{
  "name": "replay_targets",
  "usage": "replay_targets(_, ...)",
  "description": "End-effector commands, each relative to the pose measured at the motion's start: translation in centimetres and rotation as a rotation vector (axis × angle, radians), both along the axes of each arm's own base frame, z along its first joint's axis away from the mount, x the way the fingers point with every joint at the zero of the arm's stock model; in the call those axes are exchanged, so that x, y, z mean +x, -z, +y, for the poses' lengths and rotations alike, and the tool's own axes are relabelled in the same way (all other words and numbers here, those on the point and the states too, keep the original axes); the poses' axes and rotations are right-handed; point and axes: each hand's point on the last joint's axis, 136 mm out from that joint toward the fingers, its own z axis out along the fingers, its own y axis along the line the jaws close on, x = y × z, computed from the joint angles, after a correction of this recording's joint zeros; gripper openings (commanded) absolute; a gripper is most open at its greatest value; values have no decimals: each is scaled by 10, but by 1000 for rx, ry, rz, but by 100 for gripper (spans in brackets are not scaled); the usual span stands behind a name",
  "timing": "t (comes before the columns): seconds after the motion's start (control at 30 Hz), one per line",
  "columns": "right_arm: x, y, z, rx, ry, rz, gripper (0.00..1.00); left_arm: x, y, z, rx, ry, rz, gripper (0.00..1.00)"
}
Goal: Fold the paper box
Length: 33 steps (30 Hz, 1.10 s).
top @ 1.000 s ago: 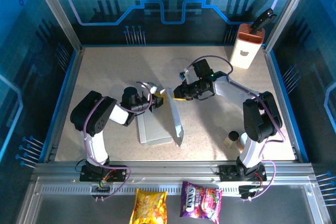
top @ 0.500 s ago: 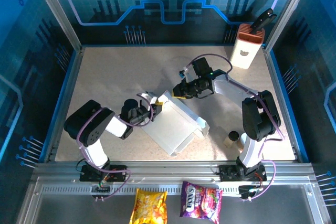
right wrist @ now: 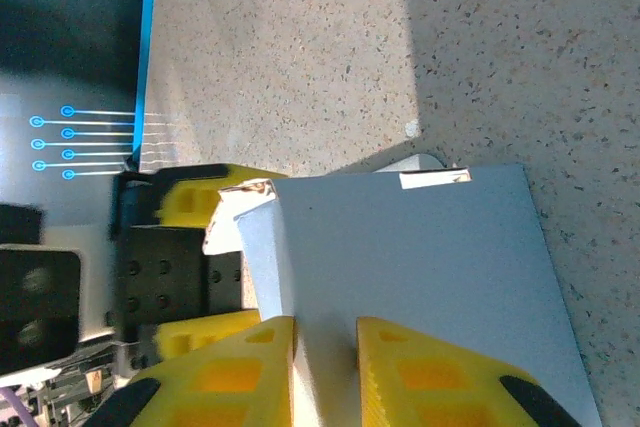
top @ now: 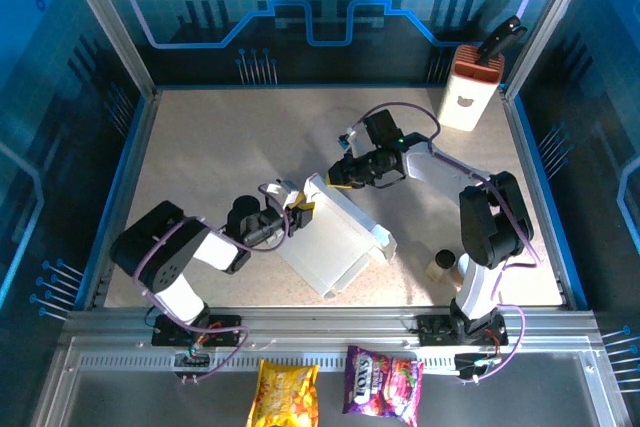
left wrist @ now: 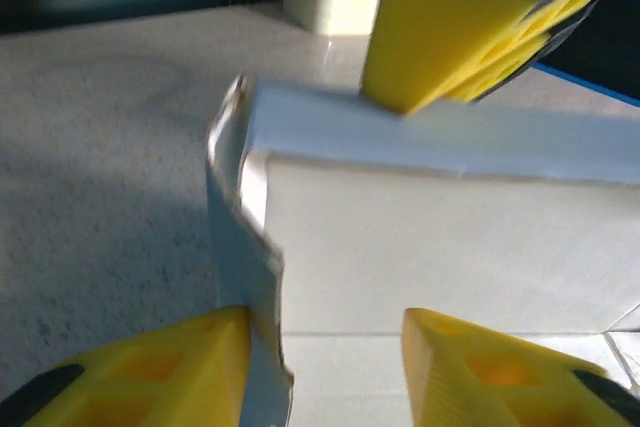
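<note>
- Speckled beige table point(top: 220, 147) inside a blue-lit enclosure, seen from the top camera: the paper box point(top: 335, 242) lies near the middle, turned at a slant, with one long wall standing up along its far edge.
- The left gripper point(top: 297, 215) is at the box's left corner, and the right gripper point(top: 337, 175) meets the raised wall from the far side.
- A tall white-and-orange container point(top: 468, 92) stands at the far right corner. Two snack bags point(top: 284, 392) lie on the grey shelf in front of the arm bases.
- Left wrist view: the paper box point(left wrist: 450, 247) sits close ahead. The left gripper point(left wrist: 325, 317) has its yellow jaws spread, one on each side of a thin side flap, released and not pinching it.
- The right gripper's yellow fingers point(left wrist: 440, 37) bear on the box's upper edge.
- Right wrist view: the right gripper point(right wrist: 325, 332) is clamped on the edge of the paper box point(right wrist: 400, 267), with cardboard filling the narrow gap between its jaws.
- Beyond the box corner, the left gripper point(right wrist: 255, 257) shows its two fingers set apart.
</note>
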Motion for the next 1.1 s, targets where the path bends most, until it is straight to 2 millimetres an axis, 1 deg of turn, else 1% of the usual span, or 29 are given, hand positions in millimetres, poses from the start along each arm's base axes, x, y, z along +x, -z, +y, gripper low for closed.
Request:
replay_targets(0.0, -8, 25, -4, -70, -4, 31, 23, -8, -17, 1, 15, 21, -62, 49)
replay_targets(0.13, -8, 24, -5, -69, -3, 28, 23, -8, -33, 12, 17, -16, -97, 52)
replay_targets(0.3, -8, 25, -5, -71, -1, 31, 23, 1, -51, 38, -6, -131, -116, 51)
replay_targets(0.4, -8, 25, -5, -71, -2, 31, 22, 8, -55, 52, -27, -182, -108, 51)
replay_targets(0.5, -7, 25, -6, -71, 1, 30, 23, 15, -46, 57, -5, -206, -59, 51)
replay_targets(0.7, -8, 25, -4, -69, -3, 33, 23, 27, -19, 54, -15, -181, 34, 53)
replay_targets(0.9, -8, 25, -4, -70, -6, 36, 23, 27, 1, 35, -20, -69, 85, 56)
replay_targets(1.07, -8, 25, -4, -71, -9, 37, 23, 26, 12, 23, -6, 11, 95, 59)
